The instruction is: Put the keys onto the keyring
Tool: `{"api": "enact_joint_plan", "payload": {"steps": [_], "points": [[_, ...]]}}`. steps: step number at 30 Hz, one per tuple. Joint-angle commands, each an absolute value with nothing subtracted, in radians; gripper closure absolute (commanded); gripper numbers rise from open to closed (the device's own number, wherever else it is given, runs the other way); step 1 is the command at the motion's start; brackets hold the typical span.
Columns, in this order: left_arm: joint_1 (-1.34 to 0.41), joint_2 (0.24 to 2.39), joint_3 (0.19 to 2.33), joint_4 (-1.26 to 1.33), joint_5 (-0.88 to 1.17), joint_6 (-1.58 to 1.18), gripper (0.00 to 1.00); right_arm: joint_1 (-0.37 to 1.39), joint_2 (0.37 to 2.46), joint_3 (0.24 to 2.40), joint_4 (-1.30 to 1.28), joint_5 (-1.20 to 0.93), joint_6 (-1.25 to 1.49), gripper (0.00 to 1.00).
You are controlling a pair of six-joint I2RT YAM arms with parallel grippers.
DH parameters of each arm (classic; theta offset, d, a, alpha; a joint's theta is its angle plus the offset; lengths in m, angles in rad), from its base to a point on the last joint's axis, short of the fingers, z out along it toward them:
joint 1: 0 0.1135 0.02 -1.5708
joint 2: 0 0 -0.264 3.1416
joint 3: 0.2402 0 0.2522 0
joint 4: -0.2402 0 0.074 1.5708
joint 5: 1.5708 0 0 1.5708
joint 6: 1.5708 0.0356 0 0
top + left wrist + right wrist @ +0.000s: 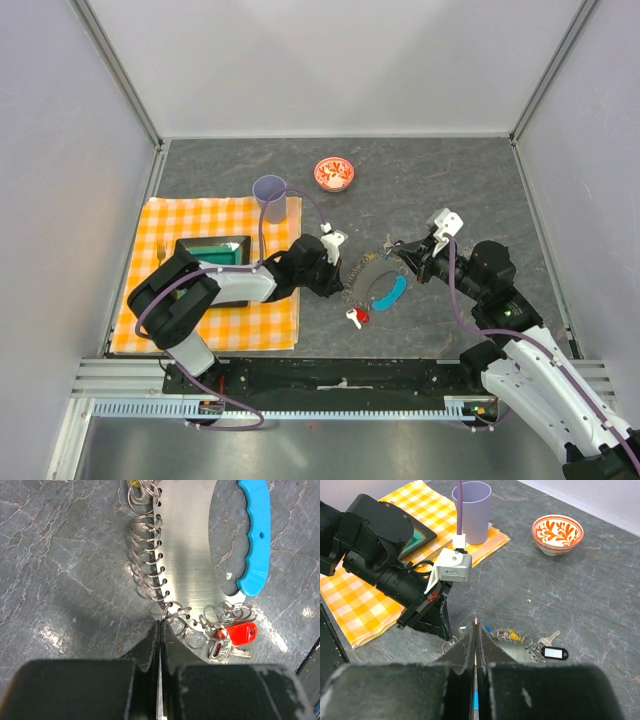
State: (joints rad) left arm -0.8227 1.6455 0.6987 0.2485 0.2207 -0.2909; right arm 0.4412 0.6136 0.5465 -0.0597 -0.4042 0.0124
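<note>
Slate tabletop holds the keyring at lower centre. The left gripper and right gripper, both pinched together, flank it. Steadying its rim first should ease threading the red key.

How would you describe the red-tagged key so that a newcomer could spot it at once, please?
Just right of the orange-checked cloth lies a blue-gripped steel crescent with small rings along its edge. The red-tagged key lies at its near end, lowest in the top view; no other tag there is red.
</note>
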Motion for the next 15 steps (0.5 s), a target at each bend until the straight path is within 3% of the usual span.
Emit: {"api": "enact_joint_plan", "payload": {"steps": [1, 15], "points": [[-0.83, 1.632, 0.729, 0.206, 0.219, -0.282, 0.96, 0.445, 0.598, 0.543, -0.014, -0.397, 0.02, 1.0], [-0.844, 1.551, 0.677, 0.207, 0.256, -0.27, 0.71, 0.443, 0.6, 0.541, -0.009, -0.402, 0.021, 1.0]]}}
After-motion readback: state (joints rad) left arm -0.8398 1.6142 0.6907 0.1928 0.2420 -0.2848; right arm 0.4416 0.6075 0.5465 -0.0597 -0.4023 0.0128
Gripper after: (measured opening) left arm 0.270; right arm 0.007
